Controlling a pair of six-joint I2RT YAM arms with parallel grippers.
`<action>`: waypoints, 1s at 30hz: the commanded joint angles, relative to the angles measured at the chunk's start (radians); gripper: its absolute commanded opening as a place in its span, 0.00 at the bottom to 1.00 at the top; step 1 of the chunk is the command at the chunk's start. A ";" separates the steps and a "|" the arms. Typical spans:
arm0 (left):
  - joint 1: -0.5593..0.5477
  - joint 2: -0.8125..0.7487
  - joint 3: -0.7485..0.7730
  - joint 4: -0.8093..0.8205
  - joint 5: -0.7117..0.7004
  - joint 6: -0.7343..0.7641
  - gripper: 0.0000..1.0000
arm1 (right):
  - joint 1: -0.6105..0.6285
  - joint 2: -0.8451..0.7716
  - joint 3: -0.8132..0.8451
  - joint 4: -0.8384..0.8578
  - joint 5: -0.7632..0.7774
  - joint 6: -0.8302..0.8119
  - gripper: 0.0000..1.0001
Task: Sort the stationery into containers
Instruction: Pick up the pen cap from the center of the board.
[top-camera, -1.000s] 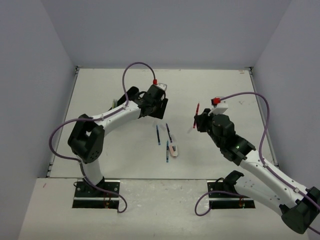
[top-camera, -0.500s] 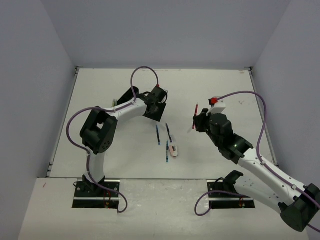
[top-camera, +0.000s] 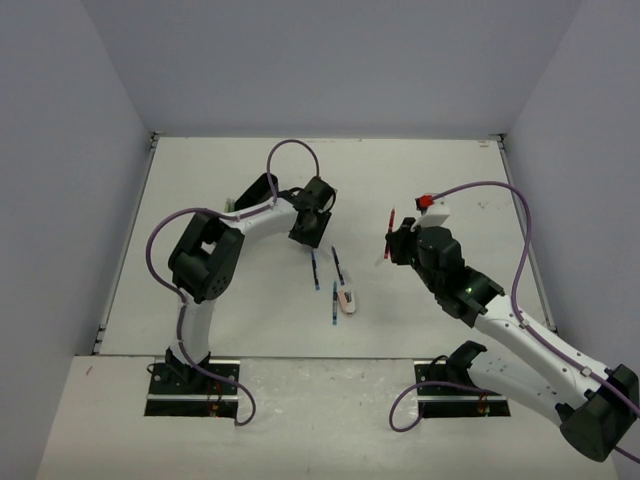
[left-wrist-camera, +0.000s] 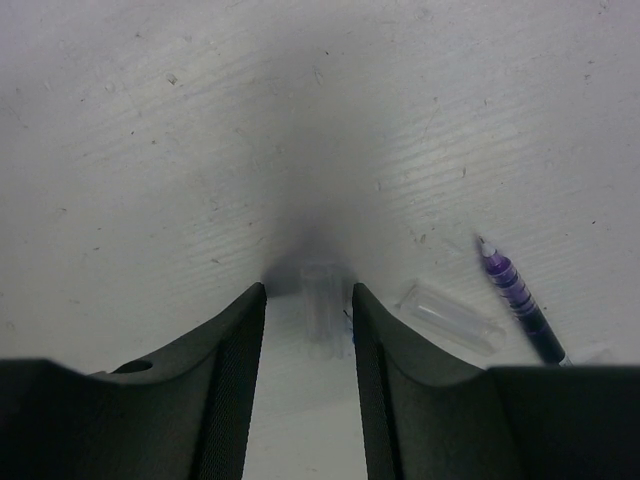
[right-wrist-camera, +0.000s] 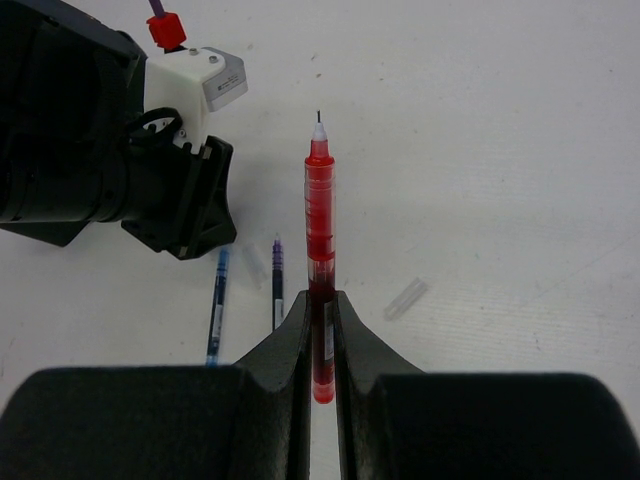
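Over the white table (top-camera: 200, 190), you are seeing the right gripper (right-wrist-camera: 320, 312) clamping the red pen (right-wrist-camera: 320, 215) tightly, tip pointing away. The left gripper (left-wrist-camera: 308, 292) is hanging low, jaws parted around a clear piece (left-wrist-camera: 322, 305). A clear cap (left-wrist-camera: 450, 318) and a purple pen (left-wrist-camera: 515, 298) are lying just beside it.

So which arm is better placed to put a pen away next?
The right, probably: the right hand is shut on the red pen. The left hand is open, low over the table, gripping nothing.
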 joint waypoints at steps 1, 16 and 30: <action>0.008 0.027 0.026 -0.009 0.008 0.020 0.40 | -0.002 0.003 0.031 0.019 0.000 -0.009 0.00; 0.044 0.039 -0.003 0.009 0.024 -0.007 0.01 | -0.002 -0.009 0.028 0.017 -0.008 -0.008 0.00; 0.070 -0.476 -0.206 0.192 0.052 -0.122 0.00 | -0.002 -0.037 -0.011 0.100 -0.143 -0.046 0.00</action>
